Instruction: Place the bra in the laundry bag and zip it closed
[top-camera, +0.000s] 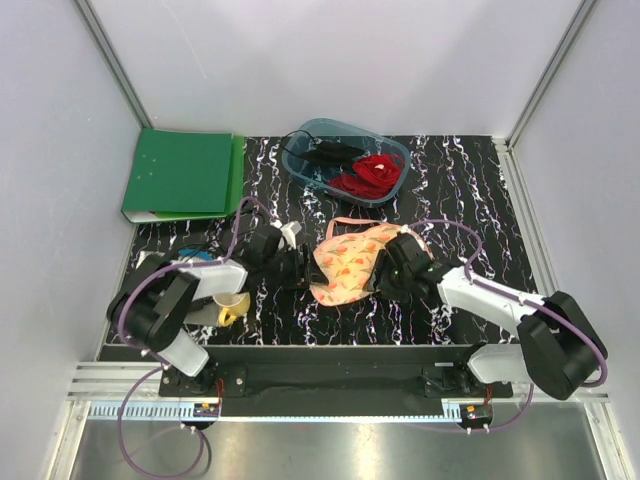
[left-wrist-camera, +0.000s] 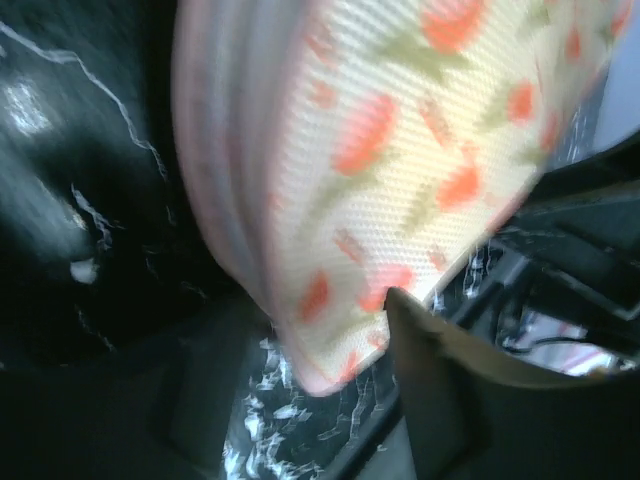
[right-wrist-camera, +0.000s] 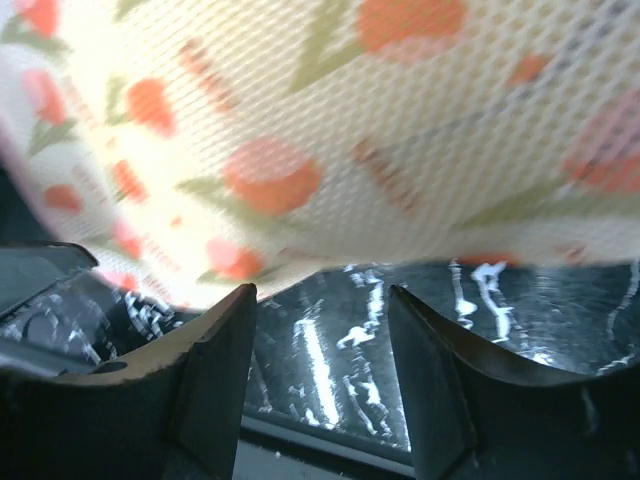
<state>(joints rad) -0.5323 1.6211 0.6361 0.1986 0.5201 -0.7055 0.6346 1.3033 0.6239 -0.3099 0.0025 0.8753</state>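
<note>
The laundry bag (top-camera: 350, 262) lies mid-table, peach with an orange print and pink trim, its halves folded together. It fills the left wrist view (left-wrist-camera: 400, 150) and the right wrist view (right-wrist-camera: 330, 130). My left gripper (top-camera: 300, 270) is at the bag's left edge. In its own view (left-wrist-camera: 320, 370) it is open, with the bag's lower edge hanging between the fingers. My right gripper (top-camera: 395, 265) is at the bag's right edge, open (right-wrist-camera: 320, 305), with the bag just beyond its fingertips. The yellow mug (top-camera: 232, 306) shows partly under my left arm.
A blue-grey tub (top-camera: 392, 148) at the back holds a red garment (top-camera: 372, 175) and a black garment (top-camera: 325, 153). A green binder (top-camera: 180, 175) lies at the back left. White walls enclose the table on three sides.
</note>
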